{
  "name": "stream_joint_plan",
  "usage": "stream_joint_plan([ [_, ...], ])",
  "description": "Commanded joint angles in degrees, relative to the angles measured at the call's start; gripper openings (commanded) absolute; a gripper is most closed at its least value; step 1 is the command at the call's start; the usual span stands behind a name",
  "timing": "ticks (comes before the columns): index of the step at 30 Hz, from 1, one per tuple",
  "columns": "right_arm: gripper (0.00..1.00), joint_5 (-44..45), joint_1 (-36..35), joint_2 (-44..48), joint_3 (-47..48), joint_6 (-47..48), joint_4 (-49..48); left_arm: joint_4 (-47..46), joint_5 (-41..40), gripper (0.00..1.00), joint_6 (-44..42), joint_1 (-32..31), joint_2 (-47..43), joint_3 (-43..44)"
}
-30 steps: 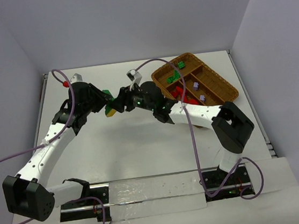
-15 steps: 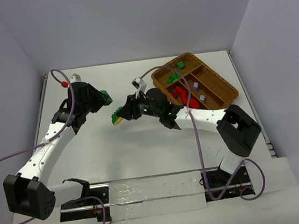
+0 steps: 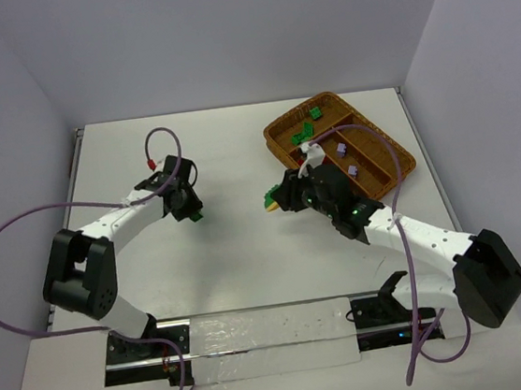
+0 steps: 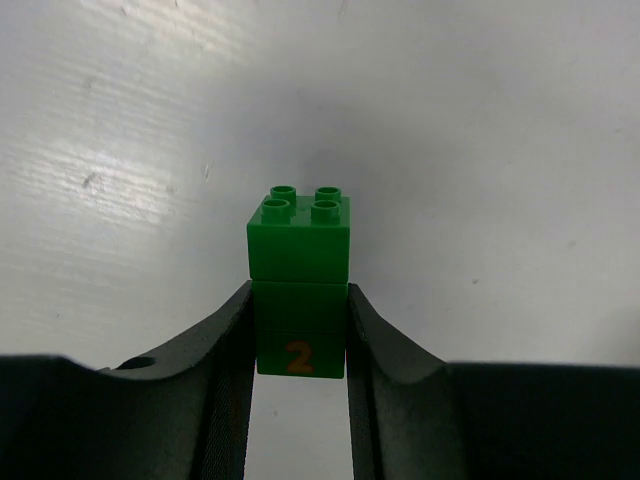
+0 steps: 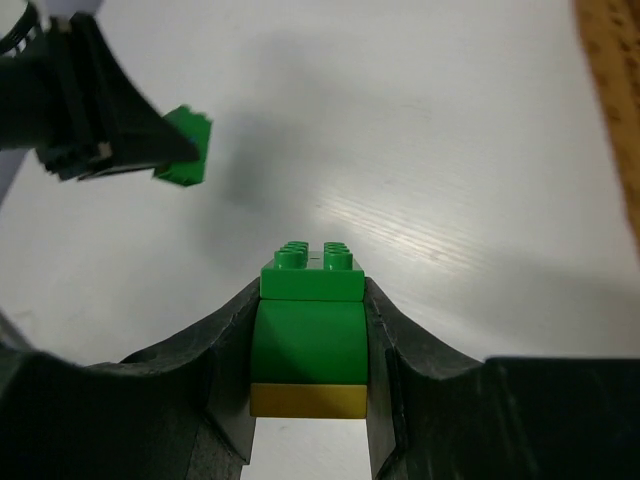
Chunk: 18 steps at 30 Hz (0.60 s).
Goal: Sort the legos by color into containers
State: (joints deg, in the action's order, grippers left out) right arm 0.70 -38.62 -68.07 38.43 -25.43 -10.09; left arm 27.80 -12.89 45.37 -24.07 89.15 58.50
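Both arms stretch low over the table: left gripper pinches a green brick stack, right gripper clamps a green-and-yellow stack near the wicker tray

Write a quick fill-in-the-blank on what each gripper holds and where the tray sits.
The left gripper is shut on a green lego stack marked with the digit ____.
The right gripper holds a lego stack, green with one ____ brick.
The wicker tray sits on the ____ arm's side.
Missing: 2; yellow; right.
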Motion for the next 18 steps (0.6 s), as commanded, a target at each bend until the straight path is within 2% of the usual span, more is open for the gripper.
stream_joint_plan([
  [1, 0.0, 2.47, 3.32, 3.77, -2.47, 2.57, 3.63, 0.02, -2.84, 0.0, -1.07, -2.12, 2.5, 0.08],
  [6, 0.0, 0.84, 4.52, 4.13, -3.08, 2.67, 3.57, 0.43, -3.14, 0.02, -1.1, -4.47, 6.18, 1.43],
  [9, 0.0, -0.22, 4.52, 3.62, -2.85, 2.52, 3.2, 0.94, -2.84, 0.18, -1.18, -5.18, 7.48, 2.22],
  [12, 0.0, -0.41, 4.52, 3.5, -2.15, 2.49, 3.12, 2.45, -4.25, 0.48, -1.51, -6.28, 8.32, 3.67],
  [14, 0.0, -2.2, 4.52, 3.44, -1.57, 2.61, 3.15, 2.19, -3.96, 0.6, -1.95, -6.65, 7.13, 3.82],
  [16, 0.0, -3.24, 4.52, 3.21, -1.08, 2.84, 3.06, 2.7, -3.72, 0.77, -2.25, -6.7, 5.69, 4.26],
  [18, 0.0, -5.21, 4.7, 2.4, -0.08, 3.56, 3.39, 5.59, -4.98, 0.82, -3.14, -5.91, 4.44, 7.6],
])
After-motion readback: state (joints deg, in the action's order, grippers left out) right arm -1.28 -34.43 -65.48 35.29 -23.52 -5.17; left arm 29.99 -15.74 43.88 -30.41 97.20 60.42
